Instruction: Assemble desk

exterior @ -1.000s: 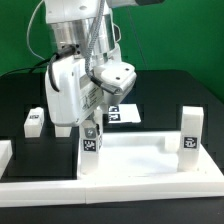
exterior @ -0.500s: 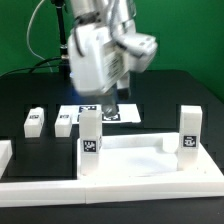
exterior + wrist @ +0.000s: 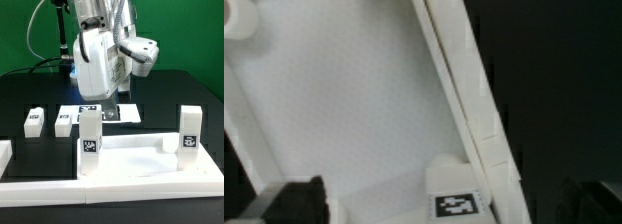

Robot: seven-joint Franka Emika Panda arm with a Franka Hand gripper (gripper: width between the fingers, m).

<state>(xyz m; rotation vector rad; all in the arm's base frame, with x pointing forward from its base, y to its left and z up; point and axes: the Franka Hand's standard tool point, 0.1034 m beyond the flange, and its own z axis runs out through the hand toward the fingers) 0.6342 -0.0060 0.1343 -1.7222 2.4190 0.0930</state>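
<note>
The white tray-like tabletop [image 3: 138, 158] lies at the front of the table. Two white tagged legs stand upright on it, one at its left corner [image 3: 91, 142] and one at its right corner [image 3: 190, 130]. Two more legs lie loose on the black table at the exterior view's left [image 3: 34, 121] [image 3: 64, 124]. My gripper [image 3: 108, 102] hangs above and behind the left standing leg, apart from it, and looks open and empty. The wrist view shows the tabletop's inside [image 3: 349, 110], its rim [image 3: 464, 90] and the tagged leg top [image 3: 457, 203]. Two dark fingers show at the edges.
The marker board [image 3: 122, 112] lies behind the tabletop, partly under my gripper. A long white border rail [image 3: 120, 187] runs along the front, with another piece at the front left [image 3: 5, 152]. A green wall stands behind.
My gripper was down on the left standing leg a second ago. It has let go, risen and shifted a little to the exterior view's right. The leg stays upright in its socket.
</note>
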